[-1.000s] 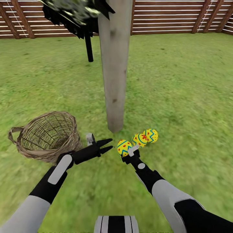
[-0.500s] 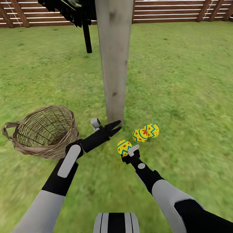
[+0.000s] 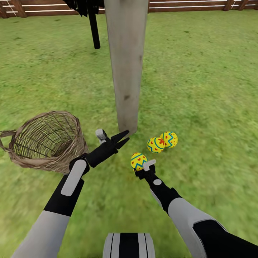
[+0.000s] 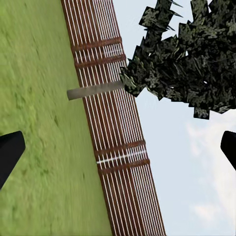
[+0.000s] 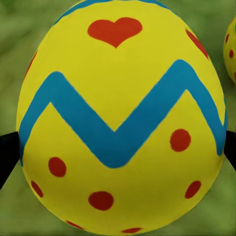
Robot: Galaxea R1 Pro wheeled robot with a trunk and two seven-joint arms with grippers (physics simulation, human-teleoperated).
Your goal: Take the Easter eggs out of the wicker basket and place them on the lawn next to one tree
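Two Easter eggs lie touching on the lawn, just right of the foot of the pale tree trunk. My right gripper is shut on the third egg, a little nearer to me and apart from the pair. In the right wrist view that egg sits between the two black fingertips. The wicker basket leans on the grass at the left, and no egg shows inside it. Between basket and trunk, my left gripper stands open and holds nothing; the left wrist view shows its fingertips wide apart.
A dark tree with a thin black trunk stands behind the pale one. The brown slatted fence closes the lawn at the back. The left wrist view looks at fence, another tree's foliage and sky. Open grass lies to the right.
The camera has tilted down, so the trunk, basket and lying eggs sit higher in the picture. My left gripper has moved forward toward the trunk's foot. The right gripper still holds its egg.
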